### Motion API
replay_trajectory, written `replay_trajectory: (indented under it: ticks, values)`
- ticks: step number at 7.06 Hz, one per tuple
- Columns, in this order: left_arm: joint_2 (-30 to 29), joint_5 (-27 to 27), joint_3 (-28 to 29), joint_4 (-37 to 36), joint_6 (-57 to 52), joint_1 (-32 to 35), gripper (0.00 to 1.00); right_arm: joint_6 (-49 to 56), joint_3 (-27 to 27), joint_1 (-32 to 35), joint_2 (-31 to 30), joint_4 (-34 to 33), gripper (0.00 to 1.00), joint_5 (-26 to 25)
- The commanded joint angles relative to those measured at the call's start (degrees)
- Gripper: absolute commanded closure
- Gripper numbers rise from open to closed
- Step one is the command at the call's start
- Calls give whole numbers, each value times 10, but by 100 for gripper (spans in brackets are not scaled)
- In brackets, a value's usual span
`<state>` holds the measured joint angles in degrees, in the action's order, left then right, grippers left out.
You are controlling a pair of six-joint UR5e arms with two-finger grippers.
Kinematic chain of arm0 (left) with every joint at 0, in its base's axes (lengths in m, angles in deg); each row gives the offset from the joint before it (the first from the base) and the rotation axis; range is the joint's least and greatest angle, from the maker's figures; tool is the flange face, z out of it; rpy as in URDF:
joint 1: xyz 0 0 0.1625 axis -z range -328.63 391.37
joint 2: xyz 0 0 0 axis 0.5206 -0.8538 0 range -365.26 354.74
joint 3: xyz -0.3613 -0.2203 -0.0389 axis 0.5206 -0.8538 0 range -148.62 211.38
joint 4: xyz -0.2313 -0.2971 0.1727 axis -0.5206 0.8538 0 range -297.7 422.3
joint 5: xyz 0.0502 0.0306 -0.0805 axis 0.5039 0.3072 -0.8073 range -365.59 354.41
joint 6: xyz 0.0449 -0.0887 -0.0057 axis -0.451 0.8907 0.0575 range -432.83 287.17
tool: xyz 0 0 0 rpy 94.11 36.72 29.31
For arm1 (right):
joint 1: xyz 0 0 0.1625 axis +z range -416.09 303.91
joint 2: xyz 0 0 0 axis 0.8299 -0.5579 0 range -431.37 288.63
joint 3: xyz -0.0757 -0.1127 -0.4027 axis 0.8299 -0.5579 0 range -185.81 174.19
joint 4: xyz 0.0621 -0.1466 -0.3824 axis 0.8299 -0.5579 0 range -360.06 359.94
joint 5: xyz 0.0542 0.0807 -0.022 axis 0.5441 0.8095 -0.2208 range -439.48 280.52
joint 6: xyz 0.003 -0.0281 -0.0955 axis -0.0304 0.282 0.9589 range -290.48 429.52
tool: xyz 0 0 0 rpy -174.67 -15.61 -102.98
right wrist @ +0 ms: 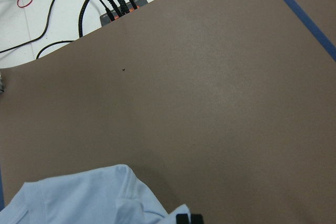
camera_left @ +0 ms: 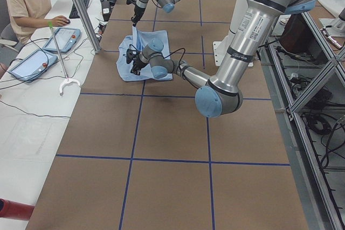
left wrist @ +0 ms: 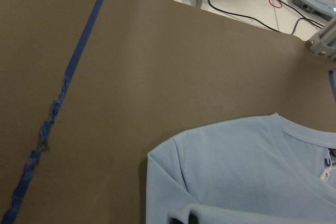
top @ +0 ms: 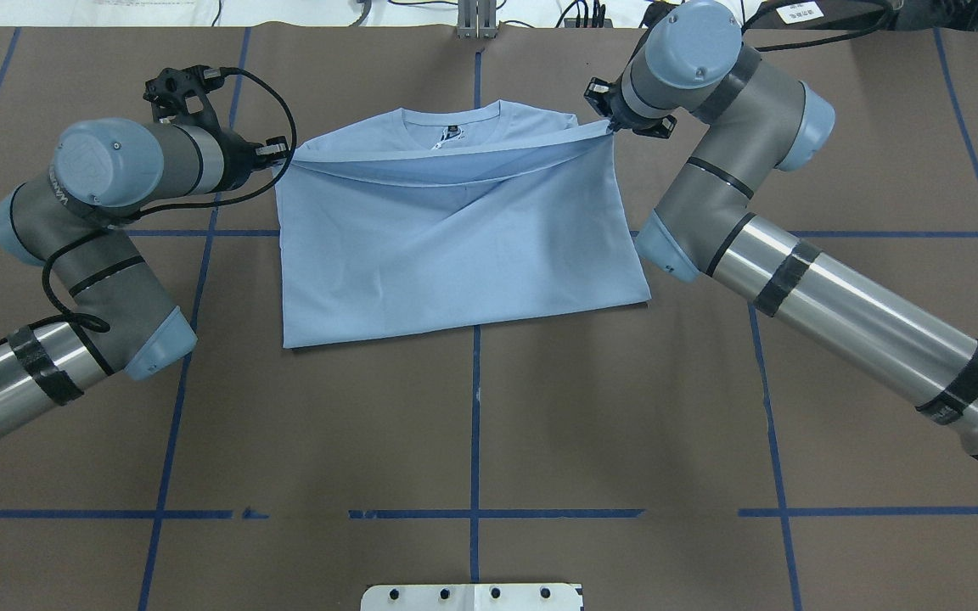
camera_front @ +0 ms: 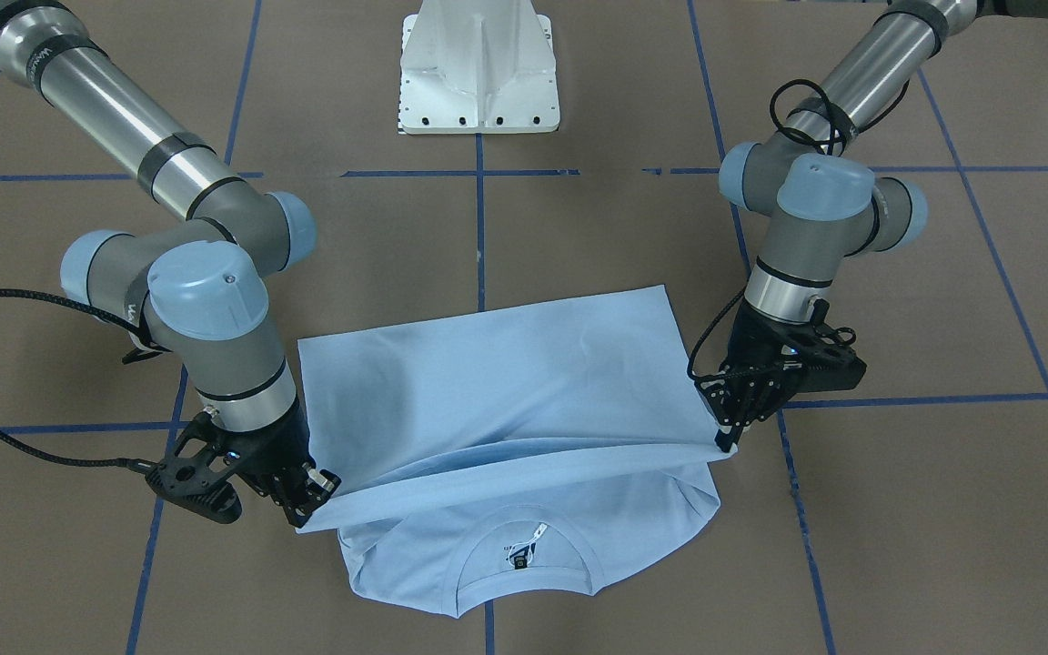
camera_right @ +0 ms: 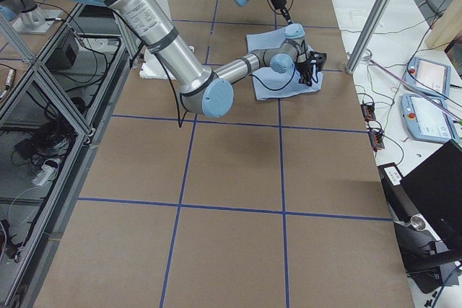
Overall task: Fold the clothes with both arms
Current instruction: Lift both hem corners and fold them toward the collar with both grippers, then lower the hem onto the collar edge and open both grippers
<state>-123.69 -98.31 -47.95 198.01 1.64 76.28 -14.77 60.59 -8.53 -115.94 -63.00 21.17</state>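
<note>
Brown table (top: 472,407) runs wide below and to both sides of the shirt (top: 455,246), upper centre of the overhead frame. Hem (top: 455,159) is folded up just short of the collar (camera_front: 569,575). Left gripper (top: 278,153) and right gripper (top: 610,126) each pinch a hem corner tight — edge taut between them.

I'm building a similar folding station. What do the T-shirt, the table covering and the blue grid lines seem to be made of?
T-shirt: thin, matte knit fabric, probably cotton; it drapes and creases softly. Table covering: matte brown paper or card, perhaps; flat, without sheen. Blue grid lines: likely adhesive tape; one looks frayed in the left wrist view.
</note>
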Motion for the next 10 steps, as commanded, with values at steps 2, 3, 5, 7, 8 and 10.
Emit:
replay_trajectory:
  ticks: [2,3,5,7,8,10]
  values:
    - [-29,15,47,15,-1,2,100,2,-54,-11,31,3,100,-11]
    - [-34,15,54,15,-1,2,100,1,-56,-19,31,3,100,-28]
    - [-37,16,66,22,-2,2,100,2,-58,-19,31,4,100,-30]
    - [-31,15,72,27,-2,2,57,3,-60,-18,34,4,29,-32]
    - [-29,15,72,42,-2,2,48,0,-59,-18,34,14,27,-32]
    - [-16,10,56,65,-1,2,45,-12,31,-19,-34,48,22,-27]
